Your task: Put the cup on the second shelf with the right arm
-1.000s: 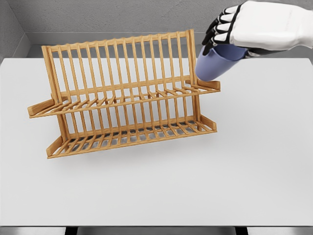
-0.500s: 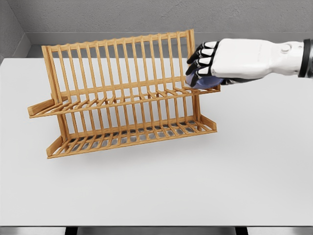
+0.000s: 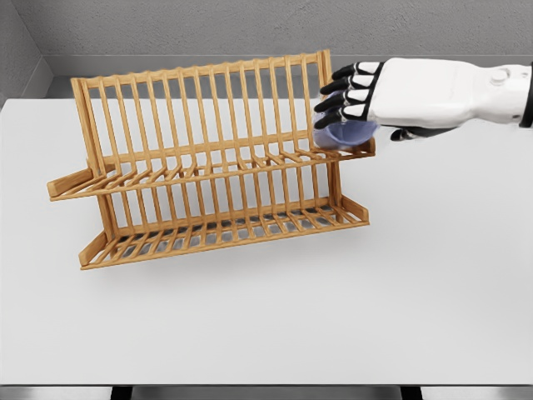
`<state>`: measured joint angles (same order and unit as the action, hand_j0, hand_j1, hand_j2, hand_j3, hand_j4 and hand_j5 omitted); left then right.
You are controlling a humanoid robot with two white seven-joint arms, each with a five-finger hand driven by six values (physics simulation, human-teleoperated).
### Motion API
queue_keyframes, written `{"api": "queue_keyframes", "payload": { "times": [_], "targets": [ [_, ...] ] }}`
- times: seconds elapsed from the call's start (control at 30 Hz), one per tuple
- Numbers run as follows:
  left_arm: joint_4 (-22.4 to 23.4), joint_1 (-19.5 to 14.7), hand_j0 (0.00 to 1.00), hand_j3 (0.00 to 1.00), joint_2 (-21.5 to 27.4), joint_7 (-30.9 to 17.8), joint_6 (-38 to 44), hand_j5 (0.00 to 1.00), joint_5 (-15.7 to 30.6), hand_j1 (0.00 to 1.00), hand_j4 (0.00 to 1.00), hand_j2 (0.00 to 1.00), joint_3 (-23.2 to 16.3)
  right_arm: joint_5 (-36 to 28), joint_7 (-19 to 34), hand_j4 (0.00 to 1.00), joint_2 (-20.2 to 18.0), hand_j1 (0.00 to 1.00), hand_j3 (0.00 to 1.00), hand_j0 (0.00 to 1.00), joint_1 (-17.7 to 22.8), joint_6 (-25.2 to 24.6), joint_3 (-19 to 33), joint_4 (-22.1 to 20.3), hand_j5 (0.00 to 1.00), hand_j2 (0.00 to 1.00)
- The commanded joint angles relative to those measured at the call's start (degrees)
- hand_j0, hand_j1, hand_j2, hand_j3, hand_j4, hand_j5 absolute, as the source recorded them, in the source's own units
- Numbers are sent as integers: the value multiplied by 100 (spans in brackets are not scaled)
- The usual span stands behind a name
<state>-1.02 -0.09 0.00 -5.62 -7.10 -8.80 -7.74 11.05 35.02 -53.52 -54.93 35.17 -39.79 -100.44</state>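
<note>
One wooden rack (image 3: 208, 167) stands on one white bench (image 3: 433, 275), set toward the far left part of the top and turned a little, so that its right end lies nearer the far edge than its left end does; it carries two slatted shelves, an upper shelf (image 3: 166, 177) and a lower shelf (image 3: 225, 229), with one tall row of upright bars rising behind them; one blue cup (image 3: 343, 136) is in view, sitting low at the right end of the upper shelf, just beside the rack's right corner post, its body mostly covered from above; whether its base rests fully on the slats cannot be told; one hand shows, the right hand (image 3: 391, 96), whose white arm comes in from the right edge of the head view and reaches leftward above the far right part of the bench; its dark-jointed fingers (image 3: 346, 87) curl down over the top of the cup, and the thumb shows dark below the palm on the cup's right side; whether the fingers press the cup or only lie over it cannot be told; the hand hides the top of the cup and part of the right post; a grey wall runs behind the far edge of the bench.
</note>
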Motion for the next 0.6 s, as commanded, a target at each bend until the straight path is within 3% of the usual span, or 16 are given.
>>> {"api": "queue_keyframes", "payload": {
  "times": [0.0,0.17,0.2,0.27,0.33,0.37,0.4,0.47,0.5,0.57],
  "targets": [
    [-3,0,100,100,0,-1,-2,100,1,100,100,100,1,-24,-2,100,-44,100,100,100,0,-17,410,-2,100,100],
    [6,0,100,100,0,-1,6,100,1,100,100,100,1,-59,-2,100,-413,100,100,100,97,-17,1588,-2,100,100],
    [6,0,100,100,0,-1,6,100,1,100,100,100,1,-77,-2,100,-528,100,100,100,246,-17,1992,7,100,100],
    [-3,0,100,100,0,-1,-2,100,1,100,100,100,1,-86,-2,100,-546,100,100,100,993,-17,2546,7,100,100],
    [6,0,100,100,0,-1,6,100,1,100,100,100,1,-77,-2,100,-133,100,100,100,2311,-17,3591,7,100,100],
    [-3,0,100,100,0,-1,6,100,1,100,100,100,1,-77,-2,100,139,100,100,100,2697,-17,3995,-2,100,100],
    [-3,0,100,100,0,-1,-2,100,1,100,100,100,1,-77,-2,100,456,100,100,100,2935,-17,4199,-2,100,100],
    [-3,0,100,100,0,-1,-2,100,1,100,100,100,1,-42,-2,100,676,100,100,100,3410,-17,4199,15,100,100],
    [-3,0,100,100,0,-1,-2,100,1,100,100,100,1,-24,-2,100,878,100,100,100,3437,-17,4181,7,100,100],
    [-3,0,100,100,0,-1,7,100,1,100,100,100,1,-24,-2,100,922,100,100,100,3437,-17,4181,7,100,100]
  ]
}}
